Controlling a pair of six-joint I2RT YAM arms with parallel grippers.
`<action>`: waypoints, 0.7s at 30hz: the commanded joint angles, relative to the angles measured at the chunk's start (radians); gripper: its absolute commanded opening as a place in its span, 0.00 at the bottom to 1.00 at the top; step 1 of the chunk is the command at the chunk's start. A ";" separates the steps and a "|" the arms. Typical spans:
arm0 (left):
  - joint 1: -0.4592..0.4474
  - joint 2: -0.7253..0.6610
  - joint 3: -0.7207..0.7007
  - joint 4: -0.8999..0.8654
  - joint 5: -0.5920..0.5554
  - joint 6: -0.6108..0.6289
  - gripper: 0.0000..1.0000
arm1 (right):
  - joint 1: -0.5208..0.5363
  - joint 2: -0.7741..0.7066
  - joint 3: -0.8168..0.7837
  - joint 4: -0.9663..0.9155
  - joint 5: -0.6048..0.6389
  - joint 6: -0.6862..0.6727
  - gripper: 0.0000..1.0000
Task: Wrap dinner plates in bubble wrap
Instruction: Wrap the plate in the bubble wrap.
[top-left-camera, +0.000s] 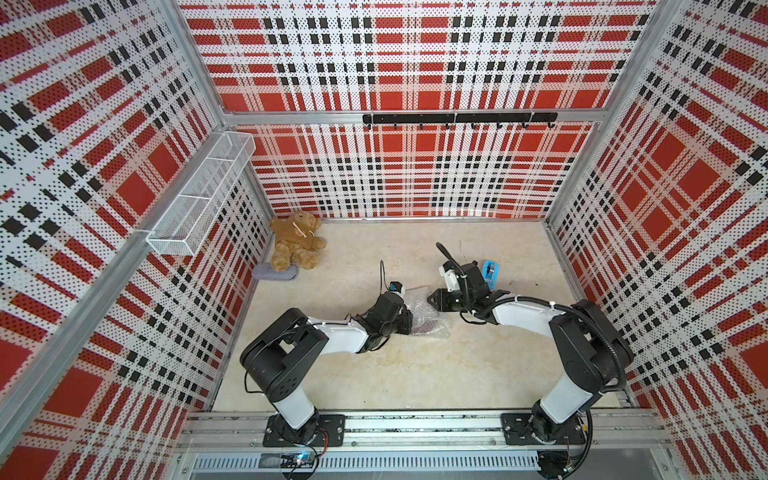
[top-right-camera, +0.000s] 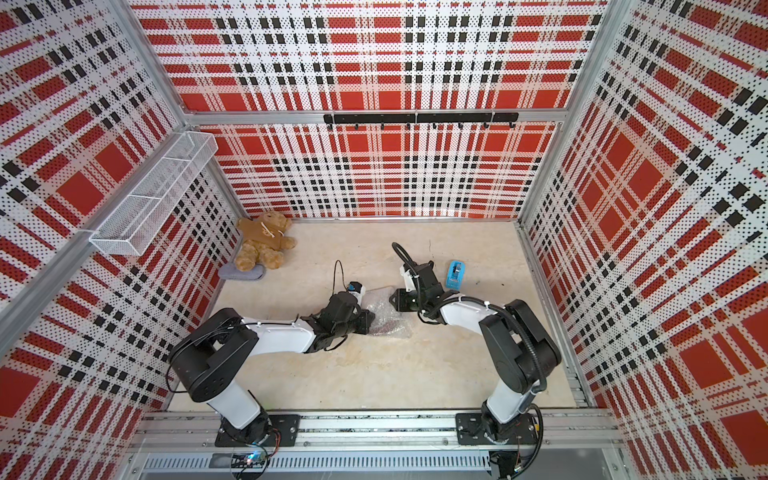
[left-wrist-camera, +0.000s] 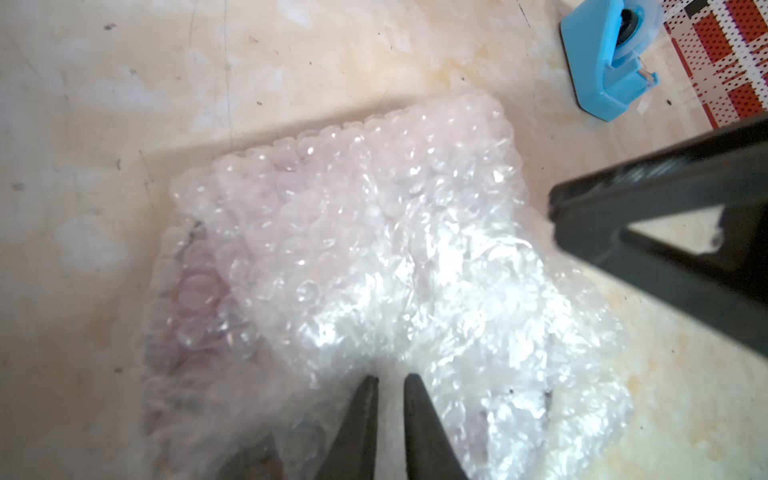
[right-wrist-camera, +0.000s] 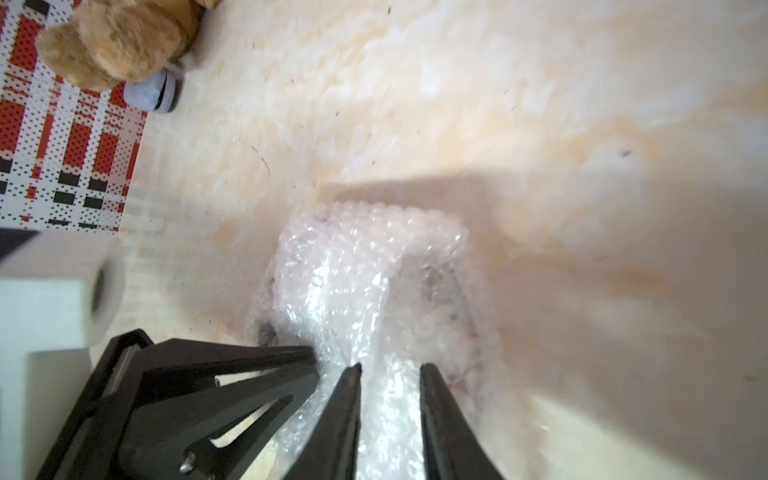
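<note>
The bubble wrap (top-left-camera: 424, 312) (top-right-camera: 384, 313) lies crumpled in a bundle mid-table, between the two arms. The dinner plate shows only as a dark-red patch (top-left-camera: 423, 329) through the wrap, pinkish (left-wrist-camera: 195, 291) in the left wrist view. My left gripper (top-left-camera: 410, 322) (left-wrist-camera: 390, 376) is at the bundle's left side, its jaws nearly together with no wrap pinched between them yet. My right gripper (top-left-camera: 430, 298) (right-wrist-camera: 390, 365) is at the bundle's far right edge. Its jaws stand apart astride a ridge of wrap (right-wrist-camera: 365, 270), and do not press on it.
A blue tape dispenser (top-left-camera: 491, 272) (left-wrist-camera: 606, 58) stands just behind the right wrist. A teddy bear (top-left-camera: 297, 245) and a grey cloth (top-left-camera: 276, 272) lie at the back left corner. A wire basket (top-left-camera: 199, 195) and a hook rail (top-left-camera: 457, 118) hang on the walls.
</note>
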 joint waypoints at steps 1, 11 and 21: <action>-0.002 0.028 -0.025 -0.136 -0.005 0.017 0.19 | -0.001 -0.034 -0.016 -0.018 -0.014 -0.046 0.27; -0.034 0.026 -0.028 -0.135 -0.019 0.026 0.17 | 0.022 -0.037 -0.101 0.075 -0.104 0.083 0.36; -0.047 0.025 -0.074 -0.105 0.003 -0.007 0.00 | 0.130 -0.136 -0.125 0.066 0.042 0.116 0.00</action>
